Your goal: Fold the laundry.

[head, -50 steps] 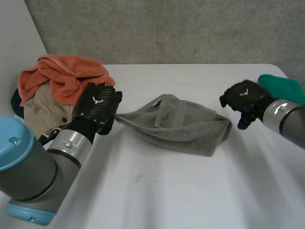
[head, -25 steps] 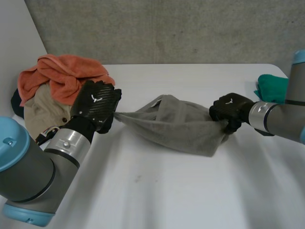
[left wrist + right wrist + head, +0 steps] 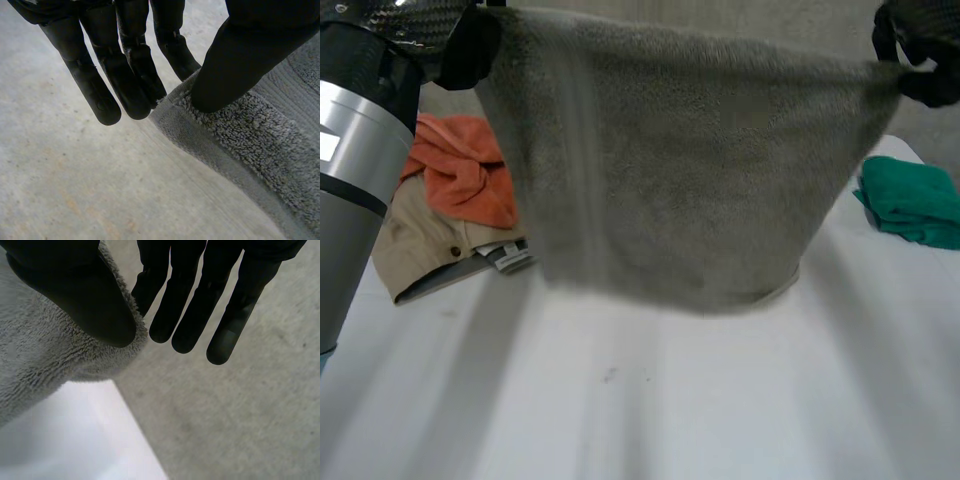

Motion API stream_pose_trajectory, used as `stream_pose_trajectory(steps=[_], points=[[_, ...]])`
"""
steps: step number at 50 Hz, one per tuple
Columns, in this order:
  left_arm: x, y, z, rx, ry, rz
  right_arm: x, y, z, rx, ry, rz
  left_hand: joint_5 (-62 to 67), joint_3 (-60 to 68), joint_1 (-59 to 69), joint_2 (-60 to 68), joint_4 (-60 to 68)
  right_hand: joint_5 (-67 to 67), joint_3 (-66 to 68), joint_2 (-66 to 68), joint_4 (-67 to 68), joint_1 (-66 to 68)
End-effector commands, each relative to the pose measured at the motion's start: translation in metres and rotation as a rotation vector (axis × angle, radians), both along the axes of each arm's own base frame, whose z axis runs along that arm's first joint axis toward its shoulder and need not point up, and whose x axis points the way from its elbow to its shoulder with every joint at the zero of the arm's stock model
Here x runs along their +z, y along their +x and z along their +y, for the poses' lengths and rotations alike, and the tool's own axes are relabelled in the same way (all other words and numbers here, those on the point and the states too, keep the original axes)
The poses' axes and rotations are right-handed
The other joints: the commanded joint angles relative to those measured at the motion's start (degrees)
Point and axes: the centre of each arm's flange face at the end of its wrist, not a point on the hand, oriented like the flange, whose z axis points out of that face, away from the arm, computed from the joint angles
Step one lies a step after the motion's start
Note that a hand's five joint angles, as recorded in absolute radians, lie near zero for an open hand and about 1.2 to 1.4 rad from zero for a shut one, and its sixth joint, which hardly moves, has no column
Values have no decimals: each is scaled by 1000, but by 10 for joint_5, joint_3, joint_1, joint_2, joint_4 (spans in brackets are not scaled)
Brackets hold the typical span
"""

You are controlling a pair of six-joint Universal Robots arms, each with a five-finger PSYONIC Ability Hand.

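One grey towel [image 3: 690,170], one orange towel [image 3: 465,165], one beige garment [image 3: 420,245], one green cloth [image 3: 910,200], one table [image 3: 670,400].

Left hand [image 3: 131,47] is pinching a corner of the grey towel [image 3: 260,145]. The thumb [image 3: 235,65] is pressing onto the terry pile right at the corner, and the straight fingers [image 3: 95,85] are backing it from the other side. The towel's flat hemmed edge is running away from the fingertips. A speckled grey concrete surface [image 3: 75,190] is sitting behind the hand and towel.

Soft, even light; the grey towel [image 3: 690,170] casts a faint shadow on the table [image 3: 740,410]
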Motion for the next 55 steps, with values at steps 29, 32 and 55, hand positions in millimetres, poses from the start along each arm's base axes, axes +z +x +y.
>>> stream_pose_trajectory(steps=[29,32,55], points=[[83,-49,-111,140,-471,233,40,70,-85,-18,-693,-472,134,117,149,113,112,131,121,126,115,168],[56,-48,-112,136,-377,178,26,72,-85,-7,-646,-444,134,117,149,113,112,131,121,126,115,168],[-213,-10,-2,-26,347,-349,-226,51,23,81,290,108,134,117,149,113,112,131,121,126,115,168]])
